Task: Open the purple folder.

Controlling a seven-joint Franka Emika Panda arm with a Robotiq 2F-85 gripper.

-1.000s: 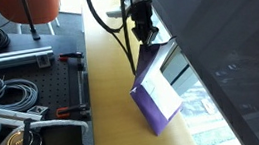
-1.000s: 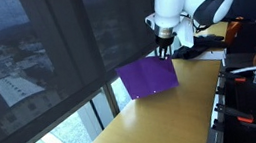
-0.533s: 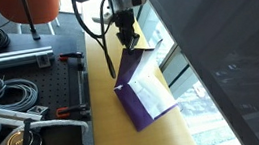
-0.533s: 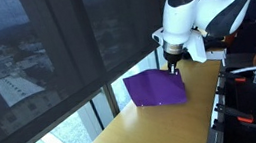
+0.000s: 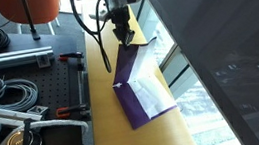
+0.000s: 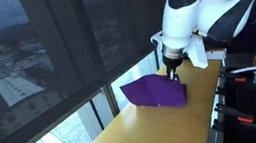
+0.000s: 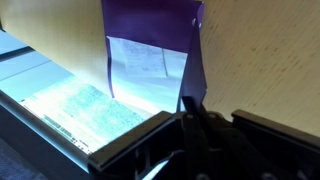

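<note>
My gripper is pinched narrow on the edge of the purple folder, holding its cover lifted. In the wrist view that violet flap runs straight into my fingers. I judge the cover light, thin and floppy, apt to bend or slip, so an edge near the corner seems the right hold. Below and ahead of me the white sheet lies exposed. The folder rests on the yellow table, close beside the window.
</note>
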